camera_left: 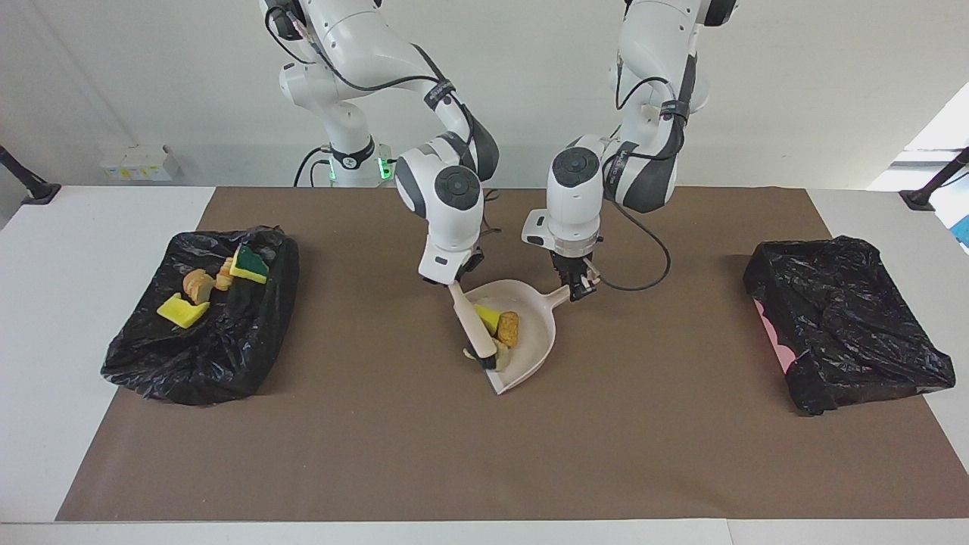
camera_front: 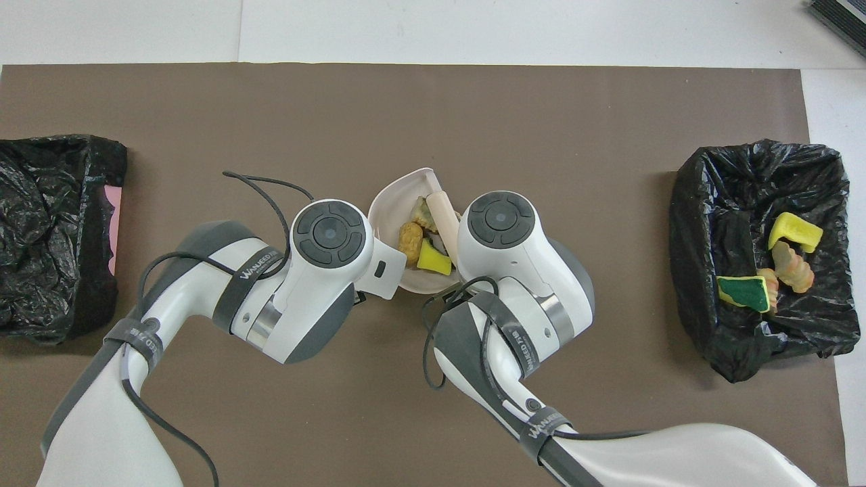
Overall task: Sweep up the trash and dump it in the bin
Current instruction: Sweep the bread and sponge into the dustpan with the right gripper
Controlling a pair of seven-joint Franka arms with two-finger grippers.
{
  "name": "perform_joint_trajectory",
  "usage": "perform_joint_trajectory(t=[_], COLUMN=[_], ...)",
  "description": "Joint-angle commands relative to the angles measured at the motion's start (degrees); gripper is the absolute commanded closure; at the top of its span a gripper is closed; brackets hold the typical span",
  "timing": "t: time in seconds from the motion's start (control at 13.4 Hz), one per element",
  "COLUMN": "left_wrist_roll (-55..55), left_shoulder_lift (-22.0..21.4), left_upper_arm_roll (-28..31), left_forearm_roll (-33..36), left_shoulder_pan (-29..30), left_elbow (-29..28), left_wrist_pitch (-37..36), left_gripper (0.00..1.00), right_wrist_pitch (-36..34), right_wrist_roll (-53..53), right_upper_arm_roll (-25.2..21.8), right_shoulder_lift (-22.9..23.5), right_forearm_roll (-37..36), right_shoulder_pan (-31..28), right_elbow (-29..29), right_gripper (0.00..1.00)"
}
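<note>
The beige dustpan [camera_left: 534, 344] [camera_front: 399, 193] lies mid-mat, and my left gripper [camera_left: 581, 291] is shut on its handle. Coming in from the right arm's end, my right gripper [camera_left: 459, 278] is shut on the beige brush [camera_left: 473, 322] [camera_front: 443, 213]. The brush slants down so that its dark bristles sit at the pan's mouth. Three pieces of trash rest in the pan against the brush: a yellow sponge chunk [camera_left: 487, 316] [camera_front: 433, 260], a tan lump [camera_left: 509, 329] [camera_front: 410, 240] and a pale scrap [camera_left: 500, 363] [camera_front: 424, 215]. In the overhead view both wrists cover their fingers.
A black-lined bin [camera_left: 197, 348] [camera_front: 744, 338] at the right arm's end of the mat holds several more scraps [camera_left: 180, 310]. A second black-lined bin [camera_left: 840, 318] [camera_front: 54, 230], with pink showing at one side, sits at the left arm's end. The brown mat [camera_left: 484, 454] covers the table.
</note>
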Motion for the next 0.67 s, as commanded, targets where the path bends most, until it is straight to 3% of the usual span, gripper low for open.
perform_joint_trajectory(t=[0.0, 0.6], left_wrist_roll=[0.56, 9.00], left_shoulder_lift=[-1.91, -1.73], left_upper_arm_roll=[0.53, 0.62], left_forearm_roll=[1.14, 0.97], left_shoulder_pan=[-0.32, 1.70], left_elbow=[-2.48, -2.04], left_wrist_pitch=[1.54, 1.55], left_gripper=[1.00, 1.00], right_wrist_pitch=[-1.50, -13.27], right_wrist_roll=[-0.44, -0.70], right_upper_arm_roll=[1.55, 0.67], right_shoulder_lift=[-1.76, -8.44], right_forearm_roll=[3.70, 2.30], right_shoulder_pan=[-0.98, -7.22], right_elbow=[0.27, 3.35], right_gripper=[1.00, 1.00])
